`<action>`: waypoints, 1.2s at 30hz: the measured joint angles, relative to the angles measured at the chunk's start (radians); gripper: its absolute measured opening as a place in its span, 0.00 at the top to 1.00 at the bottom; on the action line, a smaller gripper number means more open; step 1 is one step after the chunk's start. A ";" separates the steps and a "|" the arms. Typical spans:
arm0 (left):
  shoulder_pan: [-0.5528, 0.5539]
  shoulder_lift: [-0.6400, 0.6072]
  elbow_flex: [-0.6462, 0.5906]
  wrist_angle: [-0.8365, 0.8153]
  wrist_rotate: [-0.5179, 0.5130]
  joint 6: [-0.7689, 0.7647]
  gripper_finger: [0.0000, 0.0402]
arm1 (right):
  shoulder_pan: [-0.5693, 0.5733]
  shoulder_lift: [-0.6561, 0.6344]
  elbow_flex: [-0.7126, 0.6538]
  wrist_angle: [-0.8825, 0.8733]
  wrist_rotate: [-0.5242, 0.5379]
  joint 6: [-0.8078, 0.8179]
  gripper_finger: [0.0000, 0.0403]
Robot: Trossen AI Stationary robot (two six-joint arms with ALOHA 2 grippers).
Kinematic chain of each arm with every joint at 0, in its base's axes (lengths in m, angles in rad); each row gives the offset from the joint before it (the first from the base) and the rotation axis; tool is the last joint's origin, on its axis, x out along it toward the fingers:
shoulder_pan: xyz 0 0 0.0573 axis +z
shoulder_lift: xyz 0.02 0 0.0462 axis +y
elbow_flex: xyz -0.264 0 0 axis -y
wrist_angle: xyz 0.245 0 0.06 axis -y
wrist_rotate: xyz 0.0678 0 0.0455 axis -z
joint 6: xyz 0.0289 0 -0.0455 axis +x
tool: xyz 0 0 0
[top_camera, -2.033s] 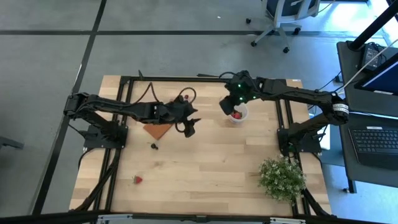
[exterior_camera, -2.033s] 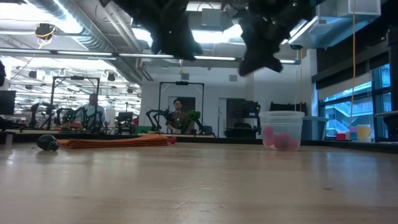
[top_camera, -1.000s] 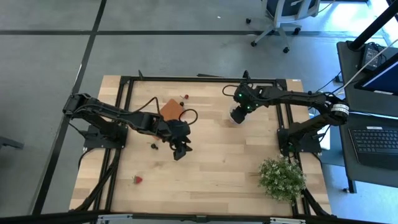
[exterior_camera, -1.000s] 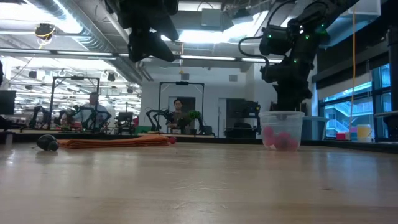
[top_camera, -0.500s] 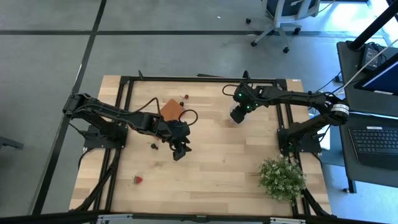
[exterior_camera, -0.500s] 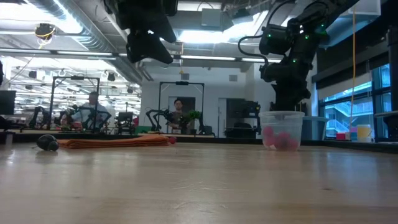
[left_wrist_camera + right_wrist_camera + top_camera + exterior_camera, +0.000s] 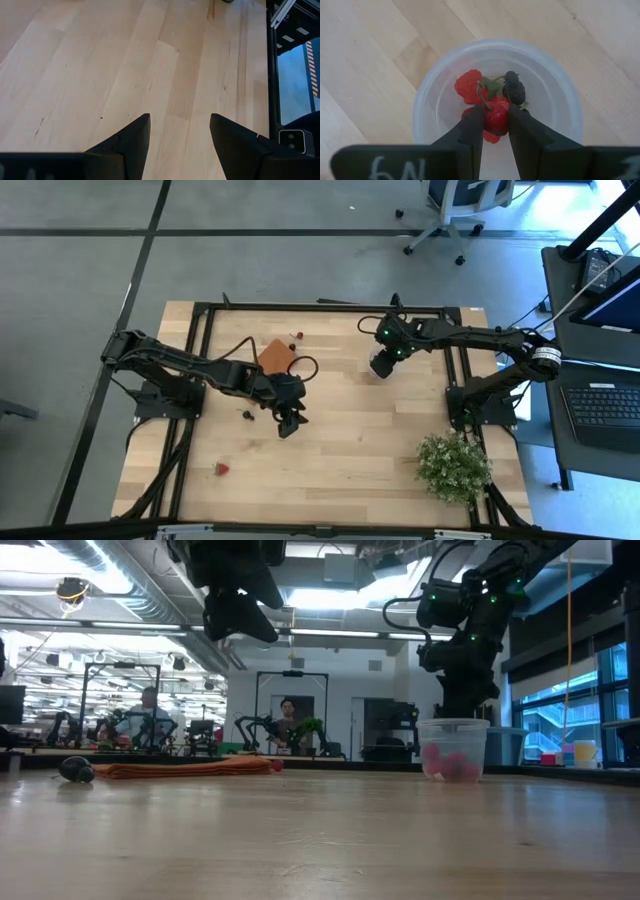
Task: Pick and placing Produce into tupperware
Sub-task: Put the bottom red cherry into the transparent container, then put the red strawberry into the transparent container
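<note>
Right jaws (image 7: 495,122): nearly together, clamped on a red berry (image 7: 496,120), directly over the tupperware (image 7: 427,100), which holds more berries.
Left jaws (image 7: 179,132): apart, holding nothing, above bare worktop (image 7: 100,65).
Worktop: dark berry (image 7: 247,415), red berry (image 7: 222,469), orange-brown folded cloth, green plant (image 7: 454,463).

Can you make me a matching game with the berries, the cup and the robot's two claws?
Things:
1. left gripper
2. right gripper
3. tupperware
4. red berry alone on the table

States:
A. holds red and dark berries
B. open over bare wood
C. near the table's front edge, on the left arm's side
D. above the cup, fingers closed on a red berry

Pairs: 1-B, 2-D, 3-A, 4-C
</note>
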State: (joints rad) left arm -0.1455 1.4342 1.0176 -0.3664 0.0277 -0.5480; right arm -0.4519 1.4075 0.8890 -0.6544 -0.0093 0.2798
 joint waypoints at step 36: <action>-0.224 -0.029 -0.001 -0.675 0.309 -0.619 0.51 | 0.000 0.000 0.000 0.031 -0.002 0.006 0.54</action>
State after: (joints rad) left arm -0.3693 1.4052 1.0164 -1.0414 0.3365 -1.1668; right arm -0.4519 1.4075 0.8890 -0.6234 -0.0116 0.2859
